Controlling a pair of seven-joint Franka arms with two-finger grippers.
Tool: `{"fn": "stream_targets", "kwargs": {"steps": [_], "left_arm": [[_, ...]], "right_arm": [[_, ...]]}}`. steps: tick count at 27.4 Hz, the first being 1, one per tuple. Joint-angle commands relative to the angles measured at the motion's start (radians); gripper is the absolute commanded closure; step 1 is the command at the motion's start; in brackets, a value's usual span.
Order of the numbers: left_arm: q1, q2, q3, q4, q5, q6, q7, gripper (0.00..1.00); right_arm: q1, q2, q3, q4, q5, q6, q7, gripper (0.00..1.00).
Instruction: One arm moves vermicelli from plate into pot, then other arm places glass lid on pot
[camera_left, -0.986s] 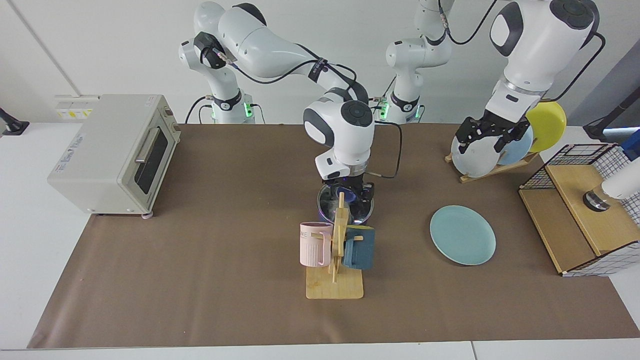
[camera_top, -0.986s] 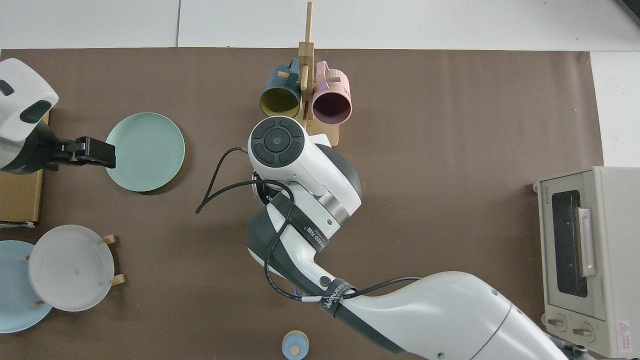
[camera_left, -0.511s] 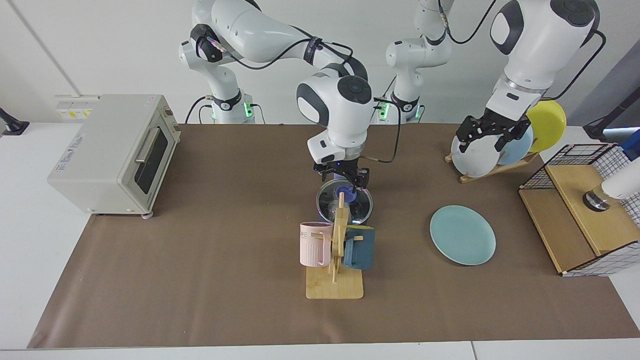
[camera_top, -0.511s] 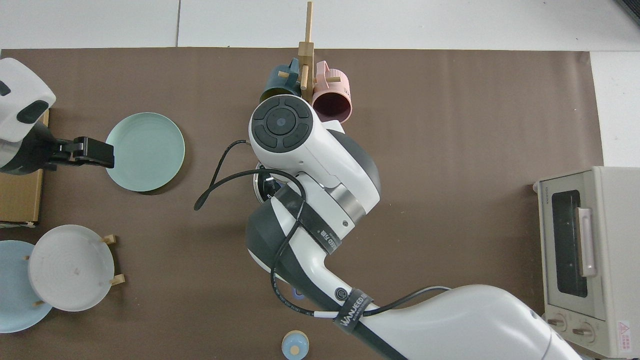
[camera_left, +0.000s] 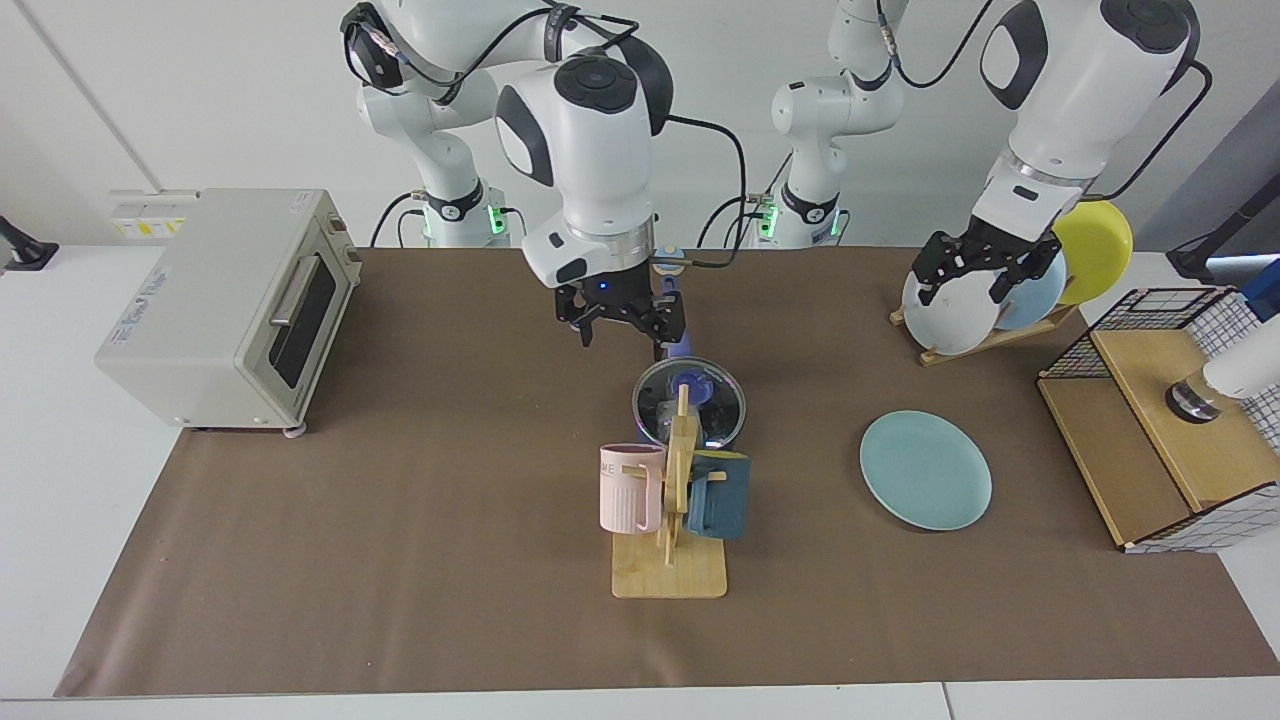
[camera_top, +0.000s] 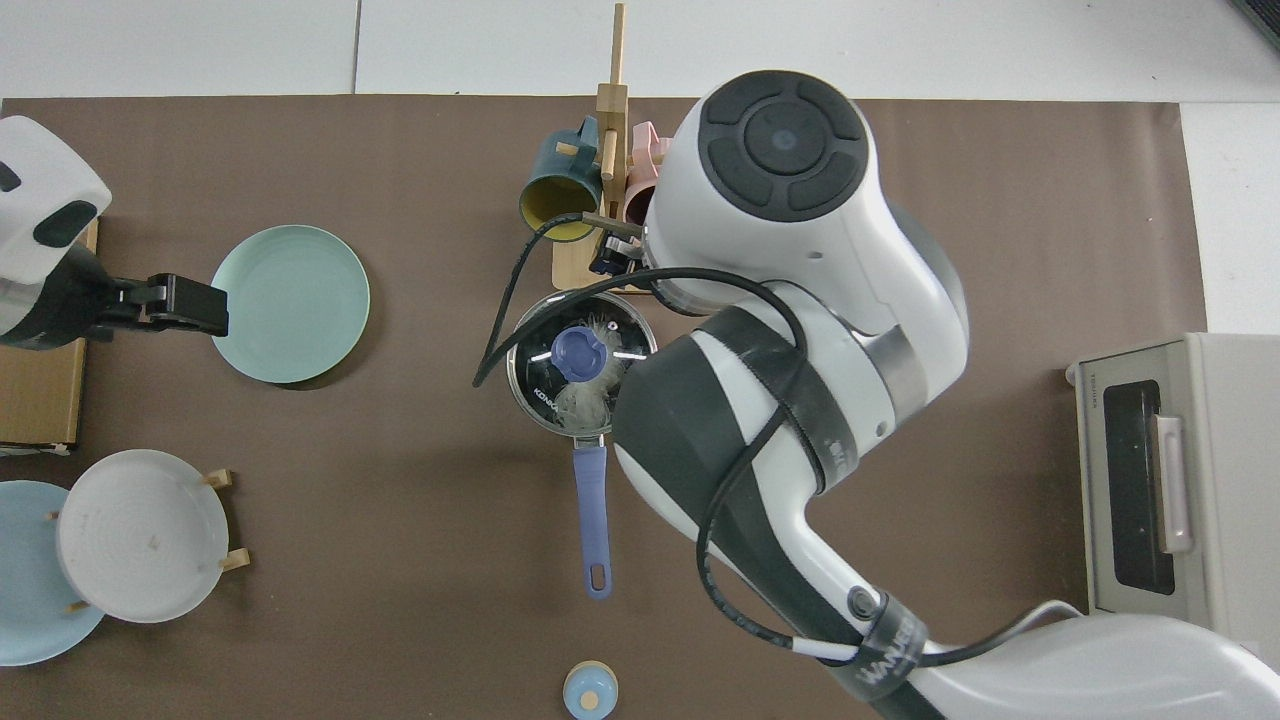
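A: Where is the glass lid?
B: It sits flat on the pot, near the middle of the counter. Its blue knob is at the centre, and the white vermicelli shows through the glass, inside the pot.

A: And the pot's handle?
B: In the top view it runs straight down from the pot. In the facing view a rack with a pink mug and a dark teal mug stands in front of the pot and hides part of it.

A: What about the right pincer?
B: It hangs in the air above the counter, up and to the side of the pot, well clear of the lid. Its fingers are spread apart and grip nothing.

A: The left pincer?
B: That arm waits above the counter by the dish rack, in front of the greyish-white plate. Its fingers are spread too, with nothing between them.

A: The teal plate?
B: It lies flat on the counter, apart from the pot, with nothing on it.
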Motion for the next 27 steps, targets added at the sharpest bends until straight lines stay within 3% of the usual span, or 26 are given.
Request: {"fn": "stream_targets", "kwargs": {"steps": [1, 3, 5, 8, 13, 20, 27], "left_arm": [[-0.009, -0.019, 0.01, -0.02, -0.003, 0.007, 0.002, 0.0], [-0.009, -0.019, 0.01, -0.02, -0.003, 0.007, 0.003, 0.0], [-0.009, -0.019, 0.01, -0.02, -0.003, 0.007, 0.002, 0.0], [-0.009, -0.019, 0.01, -0.02, -0.003, 0.007, 0.003, 0.0], [-0.009, -0.019, 0.01, -0.02, -0.003, 0.007, 0.002, 0.0], [-0.009, -0.019, 0.01, -0.02, -0.003, 0.006, 0.003, 0.0], [-0.009, -0.019, 0.01, -0.02, -0.003, 0.006, 0.002, 0.0]], "right_arm": [[-0.019, -0.089, -0.098, -0.103, 0.104, 0.004, -0.162, 0.0], [-0.005, -0.122, -0.175, -0.122, 0.16, 0.004, -0.245, 0.0], [-0.003, -0.137, -0.212, -0.133, 0.184, -0.001, -0.302, 0.0], [-0.011, -0.166, -0.242, -0.149, 0.185, -0.031, -0.377, 0.0], [-0.006, -0.224, -0.356, -0.186, 0.188, -0.099, -0.567, 0.0], [-0.011, -0.312, -0.477, -0.245, 0.188, -0.133, -0.753, 0.0], [-0.06, -0.333, -0.505, -0.238, 0.174, -0.134, -0.865, 0.0]]}}
